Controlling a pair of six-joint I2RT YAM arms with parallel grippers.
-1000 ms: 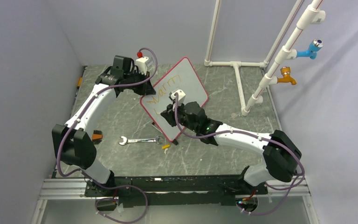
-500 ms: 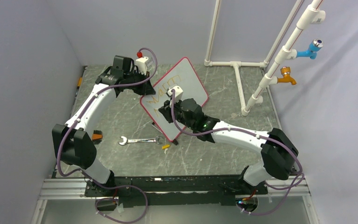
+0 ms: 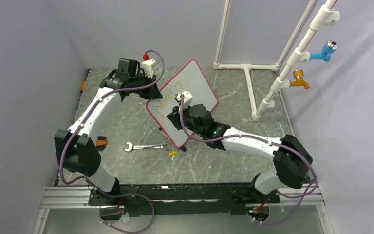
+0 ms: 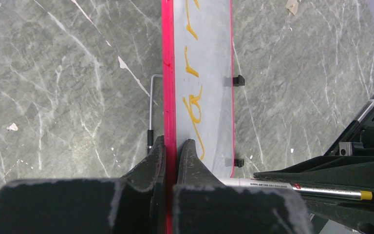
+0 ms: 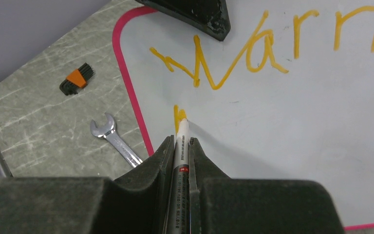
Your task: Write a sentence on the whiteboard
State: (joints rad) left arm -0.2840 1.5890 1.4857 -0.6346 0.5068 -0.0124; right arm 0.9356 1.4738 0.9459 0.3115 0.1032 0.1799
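Note:
The whiteboard (image 3: 195,83), white with a red-pink rim, stands tilted on the table with yellow writing "Warm" on it (image 5: 272,97). My left gripper (image 3: 148,80) is shut on its top left rim; in the left wrist view (image 4: 171,148) the jaws pinch the red edge (image 4: 168,73). My right gripper (image 5: 179,142) is shut on a white marker (image 5: 181,146), whose tip touches the board below the "W", at a short fresh yellow stroke (image 5: 176,111). In the top view my right gripper (image 3: 171,117) is in front of the board's lower left part. The marker also shows in the left wrist view (image 4: 272,184).
A silver wrench (image 3: 146,146) lies on the table near the board's lower corner, also in the right wrist view (image 5: 114,139). A small yellow cap (image 3: 173,154) lies beside it. An orange-and-black hex key set (image 3: 101,143) lies at the left. White pipes with taps (image 3: 292,63) stand at the back right.
My right gripper moved only slightly with the marker, at the start of a second line under "Warm". The left arm and the board stayed still.

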